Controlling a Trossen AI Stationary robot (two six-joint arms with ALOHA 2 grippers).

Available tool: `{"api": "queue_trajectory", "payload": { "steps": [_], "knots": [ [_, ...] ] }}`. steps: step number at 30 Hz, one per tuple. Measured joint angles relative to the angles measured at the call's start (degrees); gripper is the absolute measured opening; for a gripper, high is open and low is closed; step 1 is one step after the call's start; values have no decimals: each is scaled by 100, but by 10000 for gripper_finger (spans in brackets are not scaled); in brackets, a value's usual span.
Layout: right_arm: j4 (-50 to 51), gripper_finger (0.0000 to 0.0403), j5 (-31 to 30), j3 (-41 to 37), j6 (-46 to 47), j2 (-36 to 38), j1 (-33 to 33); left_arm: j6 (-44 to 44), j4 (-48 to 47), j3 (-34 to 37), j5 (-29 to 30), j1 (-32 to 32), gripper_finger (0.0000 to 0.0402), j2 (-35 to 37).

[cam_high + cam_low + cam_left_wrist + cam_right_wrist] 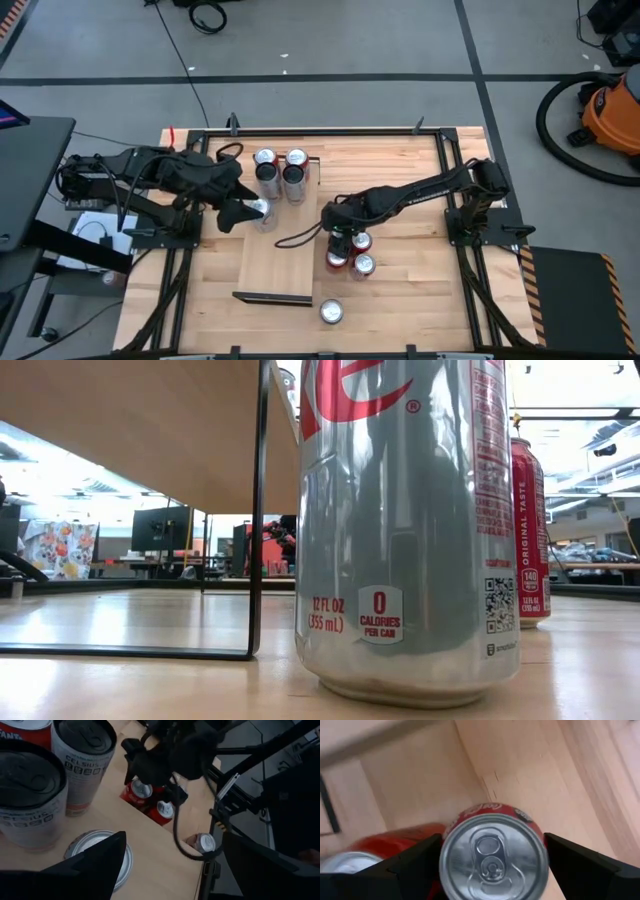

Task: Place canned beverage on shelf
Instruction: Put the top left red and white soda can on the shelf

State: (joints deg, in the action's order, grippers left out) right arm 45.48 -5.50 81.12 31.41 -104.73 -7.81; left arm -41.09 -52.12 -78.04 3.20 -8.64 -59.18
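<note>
The shelf [275, 260] is a pale board in the middle of the table, with a dark lip at each short end. Several cans [280, 172] stand at its far end, and a silver can [264, 212] stands just nearer. My left gripper [240, 212] is open and hovers above that silver can [100, 852]. Four red cans stand upright on the table to the right of the shelf. My right gripper [338, 245] points down over one of them [495, 855], open, with a finger on either side of its top.
A silver can [331, 312] stands alone near the shelf's near right corner and fills the low view [410, 530], with a red can [530, 530] behind it. Bare wood lies on the shelf's near half and at the table's right side.
</note>
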Motion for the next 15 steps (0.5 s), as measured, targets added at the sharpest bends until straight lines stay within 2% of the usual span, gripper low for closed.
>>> {"api": "queue_trajectory", "payload": {
  "steps": [4, 9, 15],
  "knots": [
    [5, 347, -51, 0, -304, -97, 14, 1, 2, 0, -9, 0, 341, 0],
    [-57, 322, 37, 0, -1224, -101, 175, -2, 0, 0, -10, 0, 341, 0],
    [2, 318, 501, -2, -2324, -22, 447, -5, 2, 0, -42, 0, 341, 0]
  ]
}}
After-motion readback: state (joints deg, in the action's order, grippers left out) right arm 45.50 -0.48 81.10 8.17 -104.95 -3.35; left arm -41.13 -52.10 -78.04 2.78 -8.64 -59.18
